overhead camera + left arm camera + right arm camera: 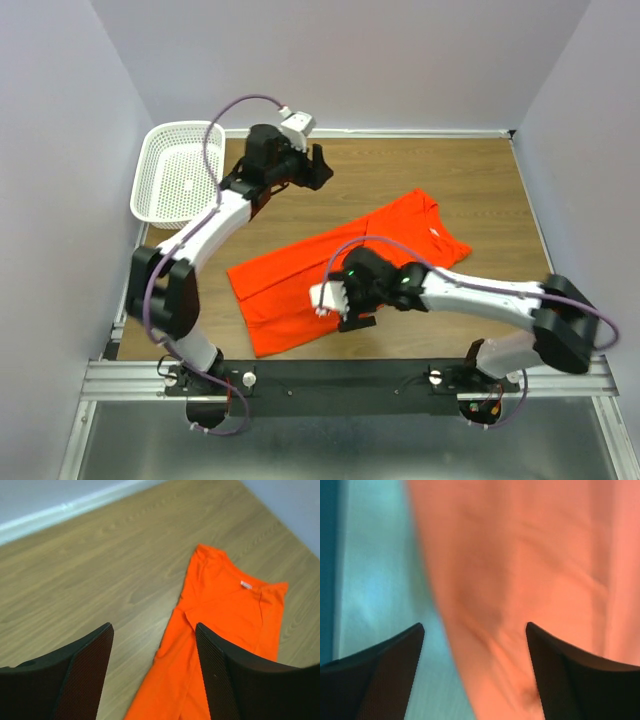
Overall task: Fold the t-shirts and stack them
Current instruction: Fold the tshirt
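Note:
One bright orange-red t-shirt (300, 275) lies folded lengthwise into a long strip, slanting across the table from near left to far right, its small white tag (437, 232) at the collar end. It also shows in the left wrist view (220, 625) and, blurred, in the right wrist view (520, 580). My left gripper (318, 166) is open and empty, held above bare wood at the far left, apart from the shirt. My right gripper (350, 310) is open, low over the shirt's near edge, with fabric between its fingers (555, 675).
A white perforated plastic basket (178, 172) stands at the far left corner, beside the left arm. The wooden table (480, 180) is walled in grey on three sides. A metal rail (340, 378) with the arm bases runs along the near edge.

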{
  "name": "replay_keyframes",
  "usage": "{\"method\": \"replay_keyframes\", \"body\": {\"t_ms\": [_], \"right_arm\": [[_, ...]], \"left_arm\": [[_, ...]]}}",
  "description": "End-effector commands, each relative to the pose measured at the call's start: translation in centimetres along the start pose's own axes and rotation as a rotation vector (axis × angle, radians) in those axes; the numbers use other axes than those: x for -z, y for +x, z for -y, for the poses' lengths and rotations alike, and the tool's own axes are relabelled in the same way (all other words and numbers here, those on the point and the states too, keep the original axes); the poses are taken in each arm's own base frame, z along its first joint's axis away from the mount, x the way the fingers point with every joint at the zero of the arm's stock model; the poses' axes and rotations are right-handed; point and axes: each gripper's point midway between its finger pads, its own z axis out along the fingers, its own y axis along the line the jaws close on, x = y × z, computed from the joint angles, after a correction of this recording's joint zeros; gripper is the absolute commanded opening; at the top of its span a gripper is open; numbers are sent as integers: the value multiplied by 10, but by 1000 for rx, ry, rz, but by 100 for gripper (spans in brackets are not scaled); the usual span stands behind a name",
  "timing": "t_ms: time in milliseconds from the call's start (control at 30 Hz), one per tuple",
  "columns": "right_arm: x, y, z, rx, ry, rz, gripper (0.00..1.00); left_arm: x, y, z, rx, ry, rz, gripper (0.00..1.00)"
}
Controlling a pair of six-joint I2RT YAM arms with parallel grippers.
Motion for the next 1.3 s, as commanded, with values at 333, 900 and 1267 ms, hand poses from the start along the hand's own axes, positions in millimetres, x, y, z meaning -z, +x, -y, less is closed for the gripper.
{"method": "replay_keyframes", "body": {"t_ms": [333,900,1267], "right_arm": [[215,186,114,-934,712,180,100],[215,181,107,-971,686,220,100],[214,184,107,-979,688,209,100]], "left_arm": [[-150,136,43,-62,227,-446,67],[-196,195,45,-56,256,-567,58],[-193,203,67,-16,380,-588,25]]}}
